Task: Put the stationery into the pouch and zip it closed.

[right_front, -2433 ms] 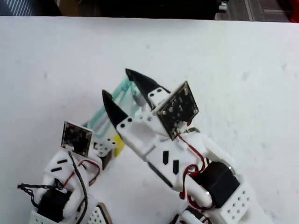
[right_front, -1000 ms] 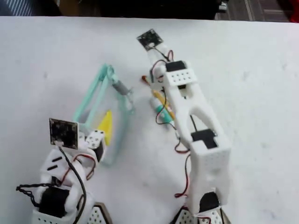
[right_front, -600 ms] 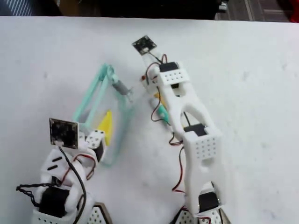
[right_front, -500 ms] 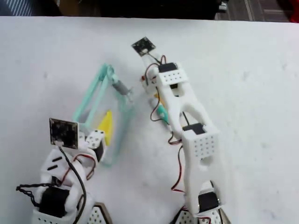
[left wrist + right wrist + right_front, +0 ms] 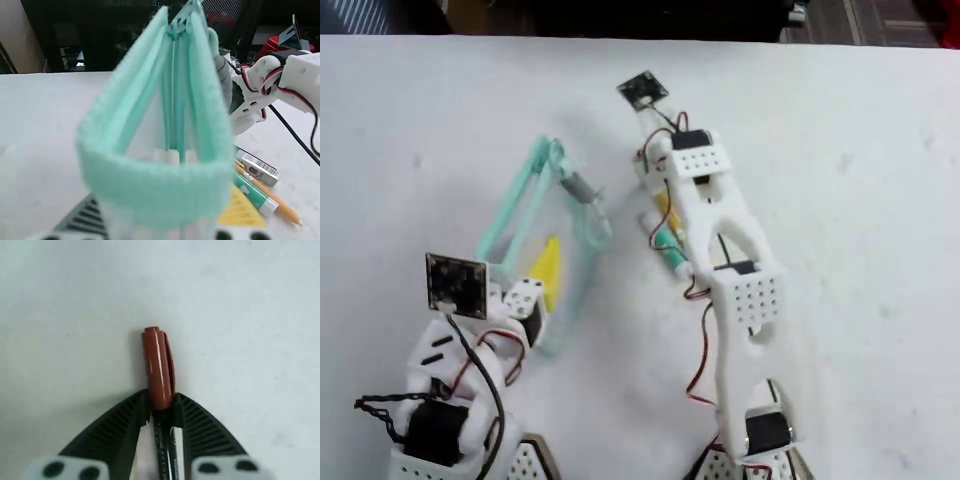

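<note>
1. The right pincer point(image 5: 162, 407) was clamped on a pen point(image 5: 157, 365); its two black jaws stood drawn in tight against the barrel, just behind the brown cap; the cap jutted forward past the tips over the table point(image 5: 840, 150); whether it touched the surface could not be told.
2. The left pincer point(image 5: 545, 280) gripped the near end of the pouch point(image 5: 150, 192); that end sat between its jaws, one jaw on each side; the pouch stretched away ahead of the pincer, its mint rim spread and its mouth open.
3. Count: two pincers; one pouch; one pen held; three more pieces loose on the table, namely one green marker point(image 5: 254, 196), one orange pencil point(image 5: 272, 205) and one white-labelled stick point(image 5: 257, 169); these lay close together, off to the side of the left pincer toward the right arm, and back from the right pincer beneath its arm; all three lay outside the pouch.
4. The table was plain white; beyond its far edge, ahead of both pincers, the room point(image 5: 620, 15) was dark.
</note>
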Robot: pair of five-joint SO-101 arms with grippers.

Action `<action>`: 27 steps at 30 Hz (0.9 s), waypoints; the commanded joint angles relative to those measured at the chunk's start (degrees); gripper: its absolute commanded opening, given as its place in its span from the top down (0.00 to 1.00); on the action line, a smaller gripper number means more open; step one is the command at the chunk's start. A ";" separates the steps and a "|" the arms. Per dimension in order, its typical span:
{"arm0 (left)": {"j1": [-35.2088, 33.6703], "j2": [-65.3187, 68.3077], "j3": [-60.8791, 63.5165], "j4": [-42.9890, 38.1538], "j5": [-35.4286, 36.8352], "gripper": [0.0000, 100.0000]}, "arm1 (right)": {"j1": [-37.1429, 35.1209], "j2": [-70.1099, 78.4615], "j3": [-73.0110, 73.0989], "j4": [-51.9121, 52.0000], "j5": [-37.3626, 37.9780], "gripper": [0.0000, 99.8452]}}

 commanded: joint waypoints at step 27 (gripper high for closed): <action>0.13 0.22 0.18 -0.79 0.88 0.84 | 2.51 -1.54 -1.93 6.55 0.44 0.98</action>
